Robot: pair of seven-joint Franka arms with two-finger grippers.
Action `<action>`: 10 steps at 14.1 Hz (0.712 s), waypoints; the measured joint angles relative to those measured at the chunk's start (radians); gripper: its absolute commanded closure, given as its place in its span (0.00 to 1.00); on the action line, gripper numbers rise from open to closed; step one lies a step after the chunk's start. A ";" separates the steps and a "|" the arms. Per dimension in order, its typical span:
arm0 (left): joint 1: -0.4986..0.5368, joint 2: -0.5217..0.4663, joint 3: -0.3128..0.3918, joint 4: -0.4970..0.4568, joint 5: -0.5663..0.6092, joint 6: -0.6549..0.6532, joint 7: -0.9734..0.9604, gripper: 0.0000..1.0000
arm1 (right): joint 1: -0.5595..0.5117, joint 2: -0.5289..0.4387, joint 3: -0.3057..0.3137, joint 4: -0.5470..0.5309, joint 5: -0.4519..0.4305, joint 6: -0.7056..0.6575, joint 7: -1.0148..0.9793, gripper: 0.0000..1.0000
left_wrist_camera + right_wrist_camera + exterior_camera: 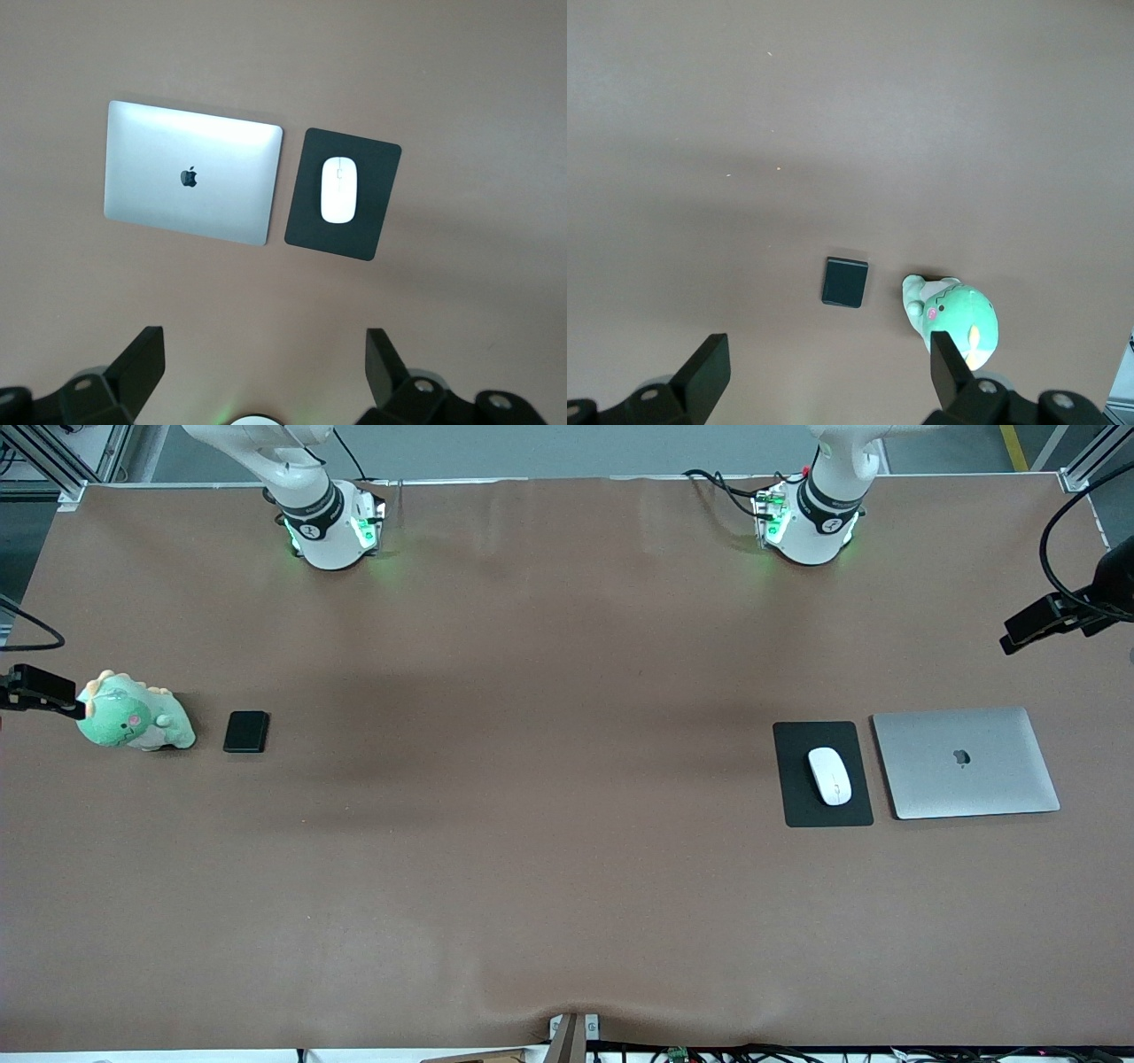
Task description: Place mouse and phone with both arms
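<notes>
Brown bench [549, 850] lies broadly bare, with the mouse [829, 776] set on a mouse pad [822, 774] just beside a laptop [966, 763] and the phone [245, 732] beside a plush dinosaur [133, 715]. Nothing is grasped: left gripper [261, 372] is held wide high over the mouse and right gripper [824, 376] wide over the phone. The arms draw back next, with care called for at the laptop's edge and the toy.

The right gripper [824, 376] is hanging high over the brown bench [850, 115], its two black fingers [704, 372] standing wide apart with nothing between them. Below, the phone [845, 282] — a small dark slab with rounded corners — is lying flat on the cloth. Just beside it, though not touching, a green plush dinosaur [954, 316] is sitting with its pink cheek and pale belly showing. A broad soft shadow is crossing the bench above the pair — the cloth otherwise looking smooth.
</notes>
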 measured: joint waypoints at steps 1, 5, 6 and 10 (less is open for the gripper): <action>-0.001 -0.004 -0.013 0.000 0.000 0.000 0.000 0.00 | 0.006 -0.002 0.000 0.018 0.000 -0.029 0.000 0.00; 0.001 -0.012 -0.025 0.007 0.000 0.000 0.000 0.00 | 0.010 -0.059 0.000 0.070 0.015 -0.110 0.002 0.00; 0.003 -0.013 -0.024 0.010 0.000 0.000 0.000 0.00 | 0.013 -0.087 0.000 0.064 0.018 -0.117 0.016 0.00; 0.004 -0.014 -0.022 0.013 0.000 0.000 0.001 0.00 | 0.030 -0.208 0.004 -0.078 0.022 -0.085 0.100 0.00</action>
